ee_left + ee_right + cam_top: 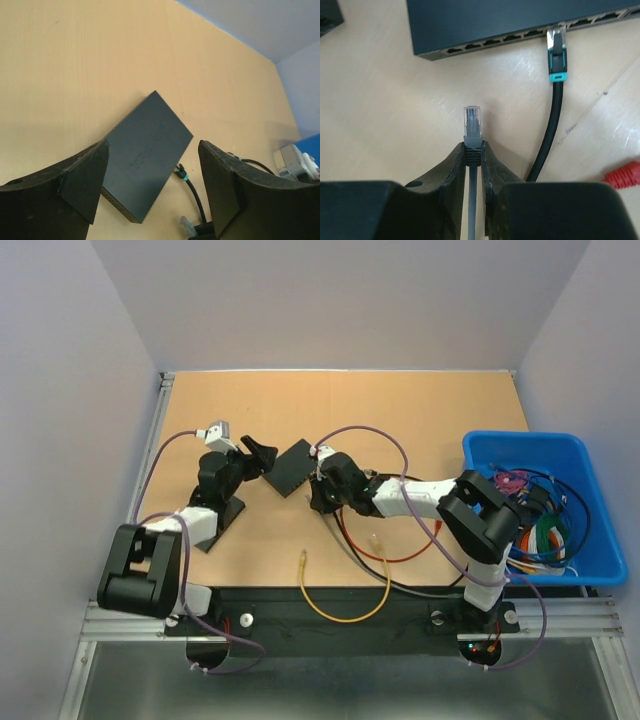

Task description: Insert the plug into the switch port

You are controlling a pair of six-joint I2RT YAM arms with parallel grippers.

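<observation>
RJ45 plug (pixel 472 120), clear, on a grey lead: pinched by its boot in the right gripper (pixel 474 150). Nose points at the switch (pixel 485 20) port row, short of it, so looks lined up for a straight push. One port already takes a black patch cable (pixel 556 75). The left gripper (pixel 152 165) is spread wide, empty, over the switch, probably there to brace it.

The desk (pixel 380 110) is smooth pale wood with a faint sheen. The switch (pixel 147 150) has a matt dark-grey casing. The plug (pixel 473 119) is clear glossy plastic above a matt grey boot. The black cable (pixel 554 125) looks smooth and rubbery. The bin (pixel 520 438) is glossy blue plastic.
</observation>
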